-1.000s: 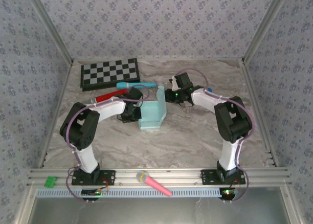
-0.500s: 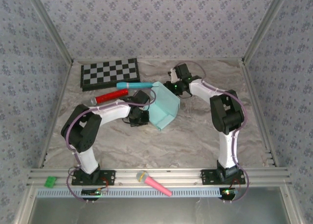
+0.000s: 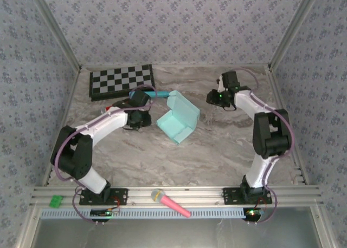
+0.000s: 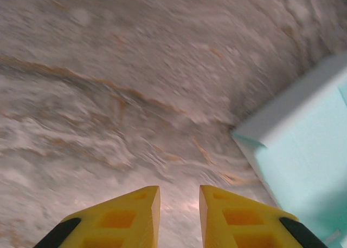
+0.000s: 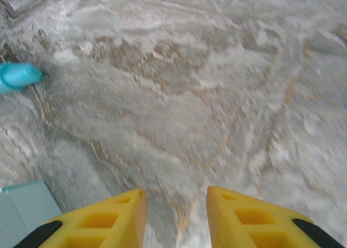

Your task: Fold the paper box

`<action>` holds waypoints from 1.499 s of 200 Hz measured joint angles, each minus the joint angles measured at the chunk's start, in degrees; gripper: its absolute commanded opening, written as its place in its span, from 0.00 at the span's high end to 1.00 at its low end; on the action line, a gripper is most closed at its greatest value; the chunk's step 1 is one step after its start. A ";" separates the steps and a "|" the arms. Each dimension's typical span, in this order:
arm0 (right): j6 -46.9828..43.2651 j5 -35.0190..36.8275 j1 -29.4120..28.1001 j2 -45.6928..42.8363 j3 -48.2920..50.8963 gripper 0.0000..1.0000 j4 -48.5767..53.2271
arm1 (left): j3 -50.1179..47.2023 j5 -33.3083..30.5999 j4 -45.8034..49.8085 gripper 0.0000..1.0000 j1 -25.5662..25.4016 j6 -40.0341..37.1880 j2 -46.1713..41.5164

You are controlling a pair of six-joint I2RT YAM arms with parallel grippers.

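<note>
The paper box rests free at mid-frame in the top view, set diagonally with its open side up and its tall flap toward the upper right; I cannot tell its long axis. Half a second ago both arms crowded it. Now the left gripper sits just left of it, jaws narrowly parted and empty, and the right gripper has pulled away to the upper right, jaws somewhat apart and empty.

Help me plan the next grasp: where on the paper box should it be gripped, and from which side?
Probably the free top edge of the raised flap on the paper box, coming from the far right with the right gripper. That thin panel stands clear of the table there, so the jaws can straddle it.
</note>
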State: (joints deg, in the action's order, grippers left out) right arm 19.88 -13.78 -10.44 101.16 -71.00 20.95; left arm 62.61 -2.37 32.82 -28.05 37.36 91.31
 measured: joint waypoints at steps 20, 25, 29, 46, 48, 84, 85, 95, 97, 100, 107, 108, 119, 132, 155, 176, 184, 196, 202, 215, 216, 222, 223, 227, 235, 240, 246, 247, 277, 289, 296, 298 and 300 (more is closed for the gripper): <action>0.76 0.15 -0.39 -6.73 8.31 0.65 -0.85 | 2.40 0.20 -0.22 0.80 3.13 -1.97 3.21; 1.16 0.15 -0.59 -8.20 10.34 0.65 -1.05 | 3.30 0.24 -0.28 0.82 3.52 -2.56 4.35; 1.68 0.24 -0.76 -9.31 11.72 0.65 -1.18 | 4.04 0.28 -0.42 0.84 3.76 -2.82 5.29; 3.76 0.74 -1.95 -13.73 17.62 0.67 -1.90 | 7.87 1.01 -0.98 0.90 4.13 -4.57 9.75; 4.24 0.94 -2.25 -14.29 18.27 0.67 -1.92 | 8.31 1.07 -1.09 0.91 4.13 -4.70 10.32; 10.97 3.63 -10.12 -21.86 27.43 0.74 -5.55 | 14.14 3.50 -2.25 0.99 4.15 -7.72 18.14; 11.19 3.85 -10.45 -22.10 27.71 0.74 -5.75 | 14.23 3.58 -2.29 0.99 4.15 -7.69 18.27; 13.18 4.50 -13.05 -23.17 29.46 0.76 -7.15 | 14.84 4.76 -2.84 1.00 4.15 -8.00 19.80; 13.53 4.63 -13.38 -23.26 29.66 0.77 -7.39 | 14.88 4.96 -2.91 1.00 4.15 -8.00 20.06; 14.08 4.87 -14.08 -23.41 30.08 0.77 -7.85 | 14.93 5.31 -3.06 1.00 4.15 -8.04 20.37; 15.23 5.53 -15.43 -23.45 30.71 0.78 -8.63 | 14.93 6.25 -3.10 1.00 4.15 -8.22 20.83; 15.41 5.60 -15.76 -23.43 30.82 0.79 -8.90 | 14.93 6.45 -3.10 1.00 4.15 -8.22 20.94; 17.18 6.56 -17.70 -23.32 31.50 0.81 -10.05 | 14.91 7.78 -3.15 1.00 4.15 -8.26 21.14; 18.84 7.23 -19.76 -22.75 31.76 0.82 -11.54 | 14.91 9.46 -3.78 1.00 4.15 -8.24 21.14; 21.29 8.46 -22.60 -20.22 31.76 0.84 -15.06 | 14.34 11.89 -5.53 1.00 4.04 -8.24 21.14; 22.84 9.35 -23.85 -17.97 31.76 0.85 -16.65 | 12.09 13.40 -7.08 1.00 3.76 -8.26 21.03; 23.26 9.79 -23.98 -17.40 31.76 0.85 -17.09 | 10.93 13.81 -7.43 1.00 3.61 -8.24 20.96; 23.69 10.43 -24.00 -16.70 31.76 0.85 -17.62 | 9.62 14.08 -8.57 1.00 3.41 -8.20 20.20; 23.87 10.67 -24.00 -16.37 31.74 0.85 -17.90 | 9.03 14.43 -8.81 1.00 3.34 -8.15 19.58; 23.89 11.21 -23.98 -15.63 31.61 0.85 -18.12 | 7.61 14.91 -9.07 1.00 2.91 -7.78 18.40; 23.89 11.26 -23.98 -15.58 31.58 0.85 -18.14 | 7.43 14.91 -9.07 1.00 2.84 -7.74 18.25; 23.87 11.47 -23.96 -15.26 31.45 0.85 -18.16 | 6.82 15.06 -9.09 1.00 2.62 -7.54 17.88; 23.87 11.47 -23.96 -15.21 31.45 0.85 -18.16 | 6.62 15.08 -9.11 1.00 2.54 -7.48 17.77; 23.87 11.54 -23.93 -15.06 31.36 0.85 -18.16 | 6.19 15.08 -9.25 1.00 2.43 -7.34 17.55; 23.85 11.72 -23.78 -14.84 31.23 0.85 -18.18 | 5.03 15.19 -9.55 1.00 2.03 -6.95 16.98; 23.82 11.74 -23.69 -14.75 31.17 0.85 -18.18 | 4.35 15.23 -9.68 1.00 1.84 -6.67 16.65; 23.80 11.76 -23.52 -14.64 31.01 0.85 -18.16 | 3.52 15.19 -10.10 1.00 1.60 -6.25 16.22; 23.78 11.76 -23.50 -14.62 30.99 0.85 -18.16 | 3.43 15.17 -10.21 1.00 1.57 -6.23 16.15; 22.49 11.67 -21.53 -13.05 29.49 0.84 -18.21 | 0.39 15.28 -10.97 1.00 0.26 -4.20 13.40; 21.62 11.65 -20.39 -12.04 28.68 0.84 -18.25 | -0.74 15.28 -11.13 1.00 -0.61 -3.13 12.63; 21.14 11.54 -19.67 -11.32 28.15 0.83 -18.29 | -1.36 15.30 -11.41 1.00 -1.20 -2.45 12.26; 21.00 11.47 -19.50 -11.17 28.04 0.83 -18.27 | -1.51 15.30 -11.50 1.00 -1.36 -2.21 12.20; 20.85 11.45 -19.26 -10.97 27.89 0.83 -18.27 | -1.68 15.30 -11.63 1.00 -1.49 -2.10 12.07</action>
State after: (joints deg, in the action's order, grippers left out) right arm 40.73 -2.33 -29.69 90.19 -43.11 2.68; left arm 60.93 12.93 21.19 -29.54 35.27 103.37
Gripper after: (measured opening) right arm 0.164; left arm 0.054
